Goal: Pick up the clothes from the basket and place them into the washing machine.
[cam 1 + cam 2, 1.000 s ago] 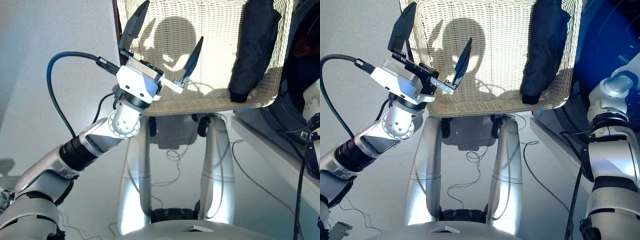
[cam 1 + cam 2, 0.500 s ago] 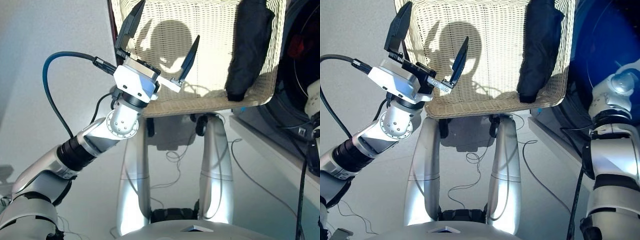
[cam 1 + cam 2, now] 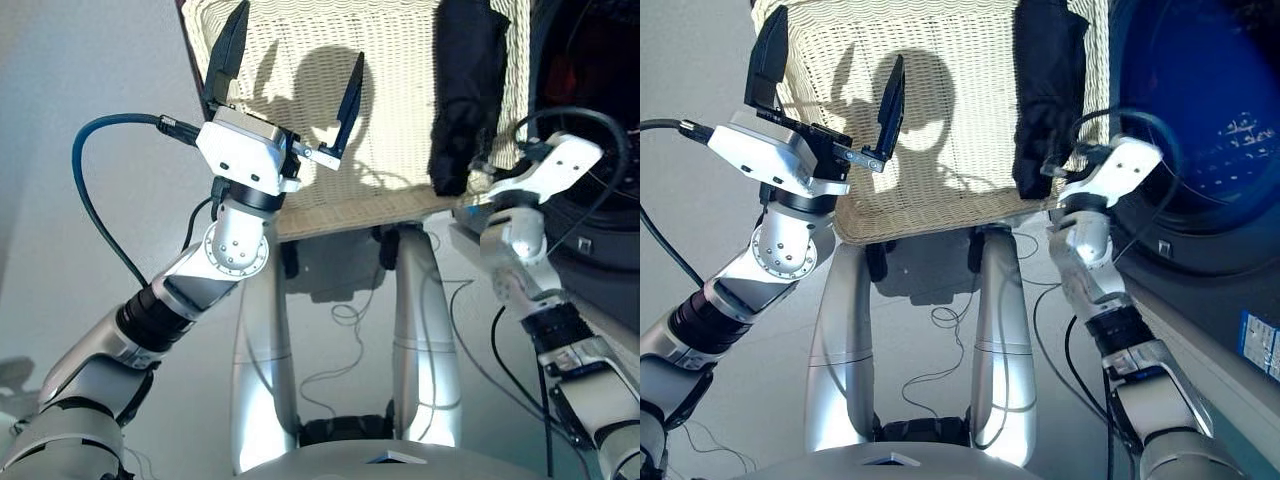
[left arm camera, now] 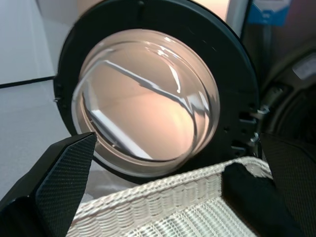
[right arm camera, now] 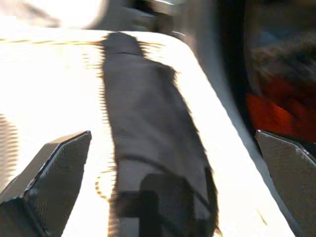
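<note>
Black garment point(image 3: 467, 90) lies in basket point(image 3: 400, 60) (right gripper point(image 5: 158, 182) spread above).

Left arm is raised, elbow bent; its left pincer point(image 3: 285, 85) points upward with both fingers spread wide apart (nothing between them). Right arm is raised forward; its right pincer point(image 5: 163, 173) fingers stand wide apart, empty.
</note>
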You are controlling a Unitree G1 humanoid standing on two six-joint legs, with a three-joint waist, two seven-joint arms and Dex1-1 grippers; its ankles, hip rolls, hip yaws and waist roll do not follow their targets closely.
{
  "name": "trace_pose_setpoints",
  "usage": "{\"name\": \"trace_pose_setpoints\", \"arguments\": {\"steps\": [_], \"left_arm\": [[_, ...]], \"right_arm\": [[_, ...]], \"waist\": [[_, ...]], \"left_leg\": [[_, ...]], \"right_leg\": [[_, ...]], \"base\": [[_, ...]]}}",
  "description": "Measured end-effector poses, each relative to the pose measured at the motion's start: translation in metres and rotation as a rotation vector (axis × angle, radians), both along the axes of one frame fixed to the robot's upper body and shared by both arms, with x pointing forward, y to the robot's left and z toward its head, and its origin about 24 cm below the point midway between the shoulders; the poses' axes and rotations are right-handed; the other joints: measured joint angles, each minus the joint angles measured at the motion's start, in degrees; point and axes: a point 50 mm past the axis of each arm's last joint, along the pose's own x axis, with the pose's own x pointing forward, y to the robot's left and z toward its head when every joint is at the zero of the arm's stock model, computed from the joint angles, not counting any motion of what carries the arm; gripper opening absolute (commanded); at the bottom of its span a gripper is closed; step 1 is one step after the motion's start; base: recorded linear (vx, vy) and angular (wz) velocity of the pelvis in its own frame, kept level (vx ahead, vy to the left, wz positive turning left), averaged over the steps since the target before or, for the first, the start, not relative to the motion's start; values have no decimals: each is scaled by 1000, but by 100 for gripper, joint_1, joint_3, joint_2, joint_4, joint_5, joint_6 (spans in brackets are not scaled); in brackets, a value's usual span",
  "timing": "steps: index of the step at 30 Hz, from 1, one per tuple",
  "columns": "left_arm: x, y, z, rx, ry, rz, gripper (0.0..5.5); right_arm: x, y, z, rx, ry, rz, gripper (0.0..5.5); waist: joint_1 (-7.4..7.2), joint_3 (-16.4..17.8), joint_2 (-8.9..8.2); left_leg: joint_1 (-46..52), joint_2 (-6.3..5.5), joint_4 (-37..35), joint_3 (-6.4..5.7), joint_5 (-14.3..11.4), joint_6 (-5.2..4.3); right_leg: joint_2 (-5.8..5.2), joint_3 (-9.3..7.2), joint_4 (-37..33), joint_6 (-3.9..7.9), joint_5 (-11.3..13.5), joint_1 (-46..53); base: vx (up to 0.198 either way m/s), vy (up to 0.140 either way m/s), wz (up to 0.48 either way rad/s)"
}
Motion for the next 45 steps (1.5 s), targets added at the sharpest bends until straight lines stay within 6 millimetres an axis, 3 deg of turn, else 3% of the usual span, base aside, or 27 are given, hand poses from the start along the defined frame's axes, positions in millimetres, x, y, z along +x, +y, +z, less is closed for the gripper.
{"name": "trace_pose_setpoints", "arguments": {"steps": [8, 16, 28, 40, 45], "left_arm": [[-1, 1, 0, 10, -5, -2, 550], [-2, -3, -5, 42, 17, -37, 550], [-1, -6, -7, 42, 65, -89, 550], [-3, -12, -12, 84, 99, -150, 550], [-3, -13, -12, 77, 121, -177, 550]], "right_arm": [[12, 15, 24, -341, -104, -7, 550], [42, -5, 16, -455, 10, -152, 550], [71, -46, -11, -382, 269, -369, 550], [84, -65, 6, -340, 352, -399, 550], [84, -74, 4, -230, 397, -365, 550]], "waist": [[79, 0, -12], [239, 0, -12], [454, 0, -5], [524, 2, 20], [680, -2, 63]], "left_leg": [[87, 4, 36, 0, -15, -24], [108, -19, 51, -3, -14, -23], [111, -17, 50, -12, -20, -38], [-33, -68, 135, -34, -42, -99], [-65, -56, 284, -78, -107, -155]], "right_leg": [[8, 10, 42, 18, -13, 77], [-4, 7, 57, 8, -6, 111], [-16, 0, 80, -9, -3, 103], [-40, -5, 277, -49, -109, -82], [-55, -19, 473, -65, -228, -135]], "base": [[0, 0, 0], [0, 0, 0], [0, 0, 0], [0, 0, 0], [13, 0, 11]]}}
